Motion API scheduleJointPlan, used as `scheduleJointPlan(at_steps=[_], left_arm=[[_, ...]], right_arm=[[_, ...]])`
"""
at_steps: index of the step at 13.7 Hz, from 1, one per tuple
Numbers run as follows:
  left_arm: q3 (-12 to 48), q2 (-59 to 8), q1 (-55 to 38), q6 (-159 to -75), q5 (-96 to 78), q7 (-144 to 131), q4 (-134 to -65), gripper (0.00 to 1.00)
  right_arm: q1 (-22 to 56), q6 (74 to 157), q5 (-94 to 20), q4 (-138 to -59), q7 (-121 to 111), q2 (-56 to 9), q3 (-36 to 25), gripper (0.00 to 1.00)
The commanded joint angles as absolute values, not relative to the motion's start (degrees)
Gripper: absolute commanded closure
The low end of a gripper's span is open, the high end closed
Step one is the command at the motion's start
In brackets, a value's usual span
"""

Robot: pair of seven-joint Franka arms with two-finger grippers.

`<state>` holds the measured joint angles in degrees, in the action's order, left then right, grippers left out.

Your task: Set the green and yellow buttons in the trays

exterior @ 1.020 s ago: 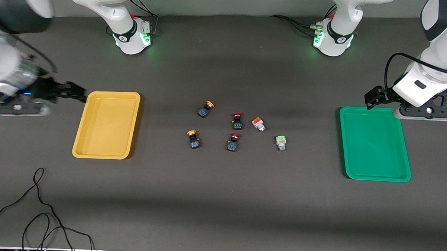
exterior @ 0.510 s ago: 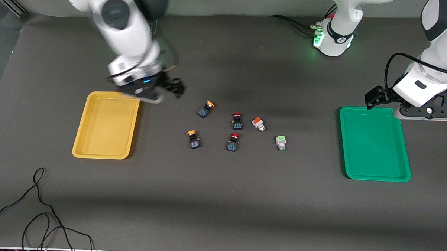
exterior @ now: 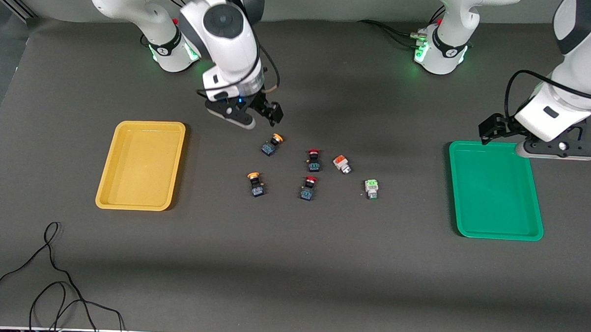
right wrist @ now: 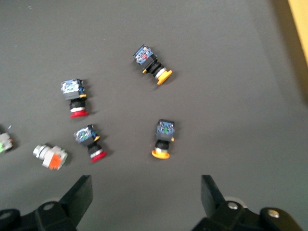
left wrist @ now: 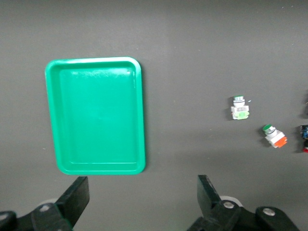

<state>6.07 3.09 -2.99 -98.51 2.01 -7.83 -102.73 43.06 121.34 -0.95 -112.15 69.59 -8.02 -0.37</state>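
Two yellow-capped buttons lie mid-table, one (exterior: pixel 272 144) farther from the front camera than the other (exterior: pixel 255 183). Both show in the right wrist view (right wrist: pixel 163 137) (right wrist: pixel 153 65). The green-capped button (exterior: pixel 371 188) (left wrist: pixel 239 108) lies toward the left arm's end. The yellow tray (exterior: pixel 109 179) and the green tray (exterior: pixel 454 191) (left wrist: pixel 139 115) hold nothing. My right gripper (exterior: pixel 270 112) (right wrist: pixel 146 197) is open and empty, in the air just beside the farther yellow button. My left gripper (exterior: pixel 491 129) (left wrist: pixel 142 197) is open and empty, at the green tray's corner nearest its base.
Two red-capped buttons (exterior: pixel 314 160) (exterior: pixel 308 187) and an orange-capped white button (exterior: pixel 342 163) lie between the yellow and green ones. A black cable (exterior: pixel 51 275) lies at the table's near corner, at the right arm's end.
My right arm has swung from outside the yellow tray, across it, to the cluster of buttons. The left arm has hardly moved. No button has moved.
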Motion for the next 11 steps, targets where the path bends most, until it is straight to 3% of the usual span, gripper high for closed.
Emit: scheduleJointPlan(at_steps=[1, 3, 6, 11], left_arm=[[9.9, 0.2, -4.1, -98.3, 0.8, -17.3, -101.3, 0.00], [14.0, -2.6, -4.7, -99.7, 1.0, -19.5, -101.6, 0.00], [15.5, -8.2, -7.1, -106.0, 0.9, -27.0, -103.1, 0.00], [15.5, -17.0, -10.5, -124.2, 1.0, -30.7, -109.0, 0.00]], right_arm=[[43.6, 134.2, -0.4, -120.1, 73.9, -11.3, -0.4, 0.00], [45.7, 140.9, -0.1, -120.6, 77.0, -17.8, -0.6, 0.00], [46.0, 150.4, 1.9, -120.7, 79.6, -26.2, -0.7, 0.00], [46.0, 151.5, 2.1, -120.9, 79.8, -28.7, -0.7, 0.03]])
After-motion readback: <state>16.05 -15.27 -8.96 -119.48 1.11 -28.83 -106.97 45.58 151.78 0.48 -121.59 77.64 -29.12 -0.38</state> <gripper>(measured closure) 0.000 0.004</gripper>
